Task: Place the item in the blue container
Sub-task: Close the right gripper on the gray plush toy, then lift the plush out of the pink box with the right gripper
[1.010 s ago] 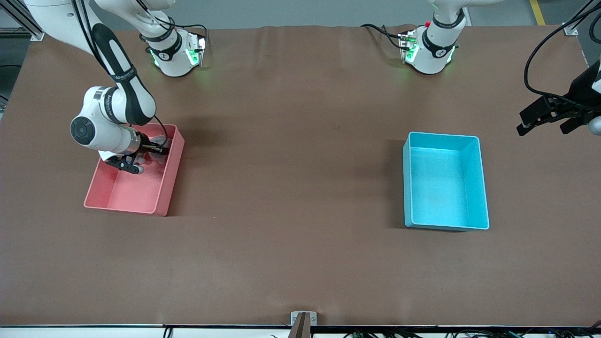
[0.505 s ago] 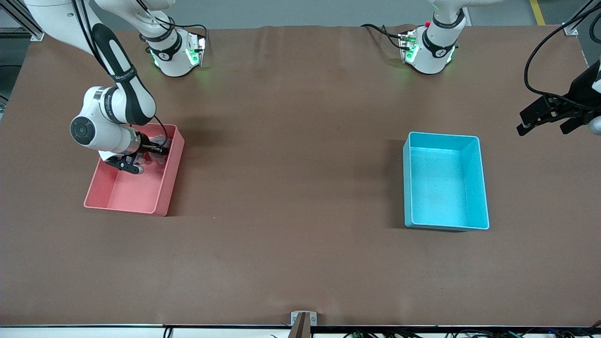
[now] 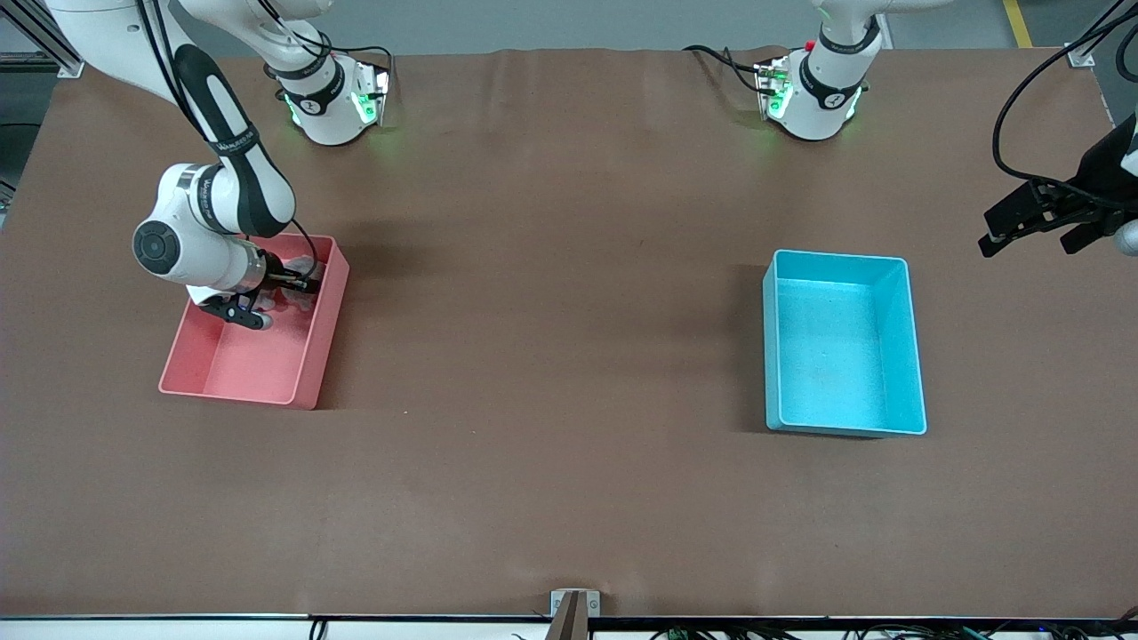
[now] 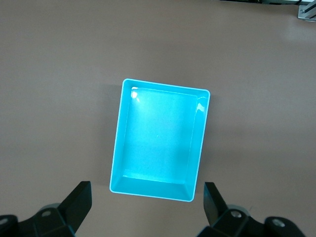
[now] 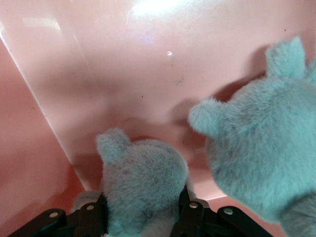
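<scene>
Brown tabletop [image 3: 569, 356], perhaps paper-covered

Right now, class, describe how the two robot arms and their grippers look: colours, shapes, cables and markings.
Both arms are glossy white with rounded joints, black bands and green lights at the bases. Black cables run along them. The right gripper and left gripper are black, with angular black fingers. The right arm's black strip carries small white lettering.
</scene>
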Robot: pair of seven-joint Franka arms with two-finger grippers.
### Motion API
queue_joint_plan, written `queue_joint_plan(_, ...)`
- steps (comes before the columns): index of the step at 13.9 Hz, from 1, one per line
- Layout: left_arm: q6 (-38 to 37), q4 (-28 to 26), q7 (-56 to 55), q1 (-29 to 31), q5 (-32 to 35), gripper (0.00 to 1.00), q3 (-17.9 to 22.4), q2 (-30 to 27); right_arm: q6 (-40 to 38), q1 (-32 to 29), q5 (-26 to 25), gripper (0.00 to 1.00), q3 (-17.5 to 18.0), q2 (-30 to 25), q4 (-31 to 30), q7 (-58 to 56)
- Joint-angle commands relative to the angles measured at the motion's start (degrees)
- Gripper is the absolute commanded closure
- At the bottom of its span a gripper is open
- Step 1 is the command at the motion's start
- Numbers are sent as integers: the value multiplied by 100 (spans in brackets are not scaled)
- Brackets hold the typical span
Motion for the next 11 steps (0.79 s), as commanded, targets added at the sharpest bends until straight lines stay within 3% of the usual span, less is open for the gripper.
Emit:
queue_joint_plan(1,-16,115,-4,-27,72,0,-5,45,-52,-24,145,99,31,-6,-40,29)
queue_joint_plan(9,-16,115,-4,-35,81,0,-5,53,-115,-33,163,100,31,-6,22,-6)
queue_joint_plan(10,-16,115,-4,-35,81,0,-5,53,-141,-68,163,100,4,-84,161,-102)
queue_joint_plan(11,-16,115,-4,-35,81,0,-5,53,-637,-155,93,100,-31,-233,589,-268)
